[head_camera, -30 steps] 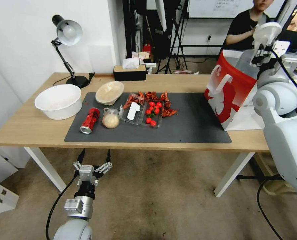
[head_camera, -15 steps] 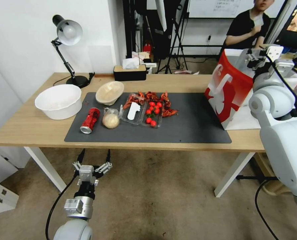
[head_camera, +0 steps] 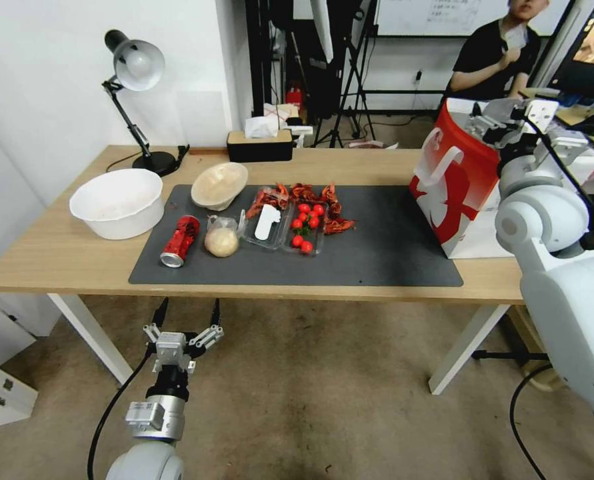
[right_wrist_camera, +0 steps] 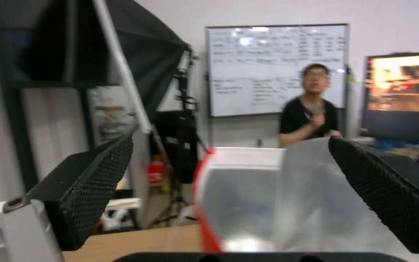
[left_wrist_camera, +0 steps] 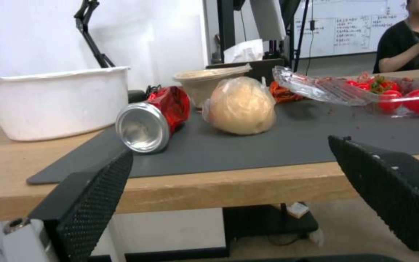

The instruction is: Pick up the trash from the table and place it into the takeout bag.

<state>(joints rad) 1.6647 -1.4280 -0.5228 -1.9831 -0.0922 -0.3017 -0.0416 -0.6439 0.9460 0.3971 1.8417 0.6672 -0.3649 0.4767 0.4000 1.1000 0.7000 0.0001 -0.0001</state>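
Head view: the right gripper hangs over the mouth of the bag at the table's right end, jaws spread wide and empty. On the mat lie the can, the bagged bun just beside it, and the beige bowl behind them. The left gripper, also wide apart, waits below the table's front edge.
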